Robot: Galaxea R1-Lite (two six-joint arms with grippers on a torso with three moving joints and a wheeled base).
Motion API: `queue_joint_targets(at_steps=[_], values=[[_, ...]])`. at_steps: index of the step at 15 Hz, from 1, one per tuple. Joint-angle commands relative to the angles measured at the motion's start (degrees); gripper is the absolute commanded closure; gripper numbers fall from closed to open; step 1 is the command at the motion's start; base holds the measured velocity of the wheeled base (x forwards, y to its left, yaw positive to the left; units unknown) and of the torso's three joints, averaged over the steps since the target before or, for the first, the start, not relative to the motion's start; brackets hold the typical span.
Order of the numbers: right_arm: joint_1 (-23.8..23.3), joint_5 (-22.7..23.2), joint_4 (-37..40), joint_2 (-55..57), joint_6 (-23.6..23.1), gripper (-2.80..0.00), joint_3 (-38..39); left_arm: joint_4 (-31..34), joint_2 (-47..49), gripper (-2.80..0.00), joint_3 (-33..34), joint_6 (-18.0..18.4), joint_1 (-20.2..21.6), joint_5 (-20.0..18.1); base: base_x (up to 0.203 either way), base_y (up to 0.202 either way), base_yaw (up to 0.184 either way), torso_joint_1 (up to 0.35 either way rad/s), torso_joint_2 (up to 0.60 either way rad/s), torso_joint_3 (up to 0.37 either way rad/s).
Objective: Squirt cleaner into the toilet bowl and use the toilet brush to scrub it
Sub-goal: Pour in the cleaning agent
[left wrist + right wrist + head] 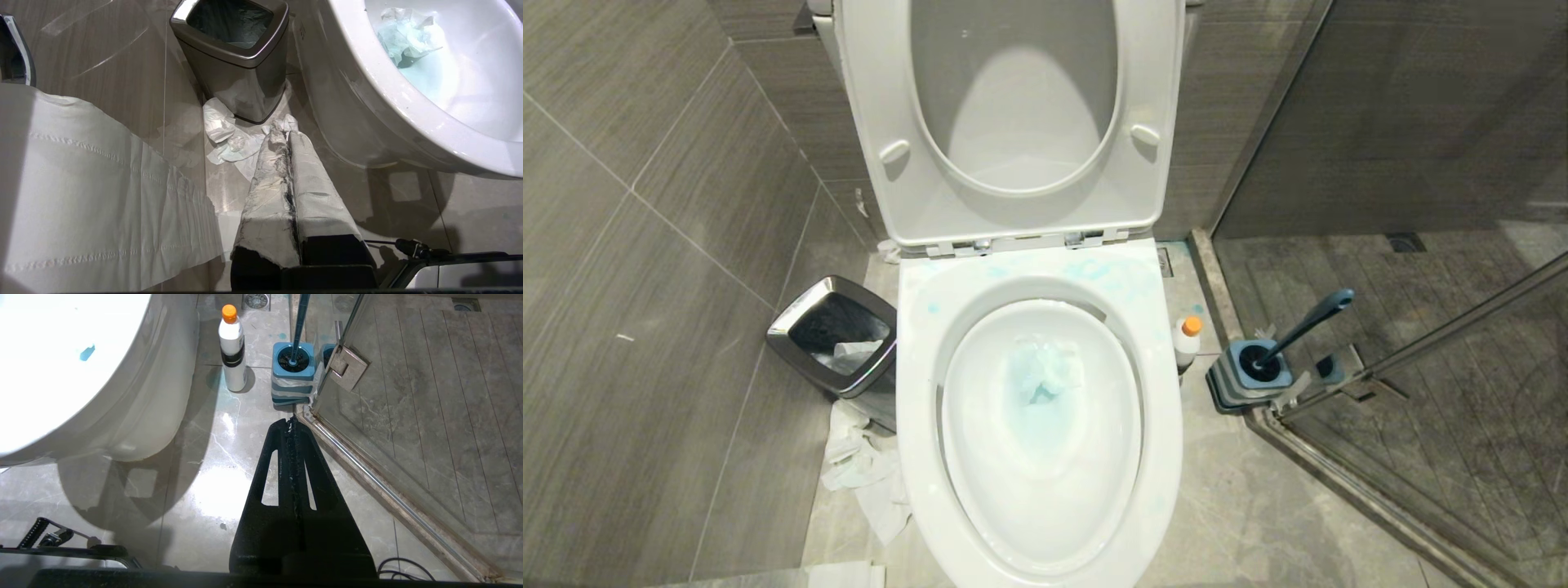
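Grey tiled floor [1258, 523] round toilet bowl [915, 392]

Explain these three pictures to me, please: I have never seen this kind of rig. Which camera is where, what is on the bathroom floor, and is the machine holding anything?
This is a wheeled robot with two arms. The top picture is from its head, looking down at the toilet bowl, lid up, with blue-stained paper inside. The other two come from cameras on each wrist, looking along the fingers. The left gripper, wrapped in white tissue, is shut and holds nothing; ahead of it are a steel waste bin and crumpled paper on the floor. The right gripper is also shut and empty; beyond it the cleaner stands upright beside the bowl, and the toilet brush sits in its holder by the glass shower door.
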Motion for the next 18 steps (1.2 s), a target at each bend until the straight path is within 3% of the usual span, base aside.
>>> queue_joint_targets(at_steps=[1,8,18], values=[[-0.01,0.02,0.01,0.09,-0.02,0.00,0.01,0.05,0.14,0.00,0.00,0.34,0.02,-0.14,0.000,0.000,0.000,0.000,0.00,0.000],[-0.01,0.02,0.01,0.09,-0.02,0.00,0.01,0.05,0.14,0.00,-0.09,0.69,0.02,-0.05,0.000,0.000,0.000,0.000,0.00,-0.026],[-0.01,0.02,0.01,0.09,-0.02,0.00,0.01,0.05,0.14,0.00,-0.09,0.96,0.02,-0.14,0.000,0.000,0.000,0.002,0.00,-0.191]])
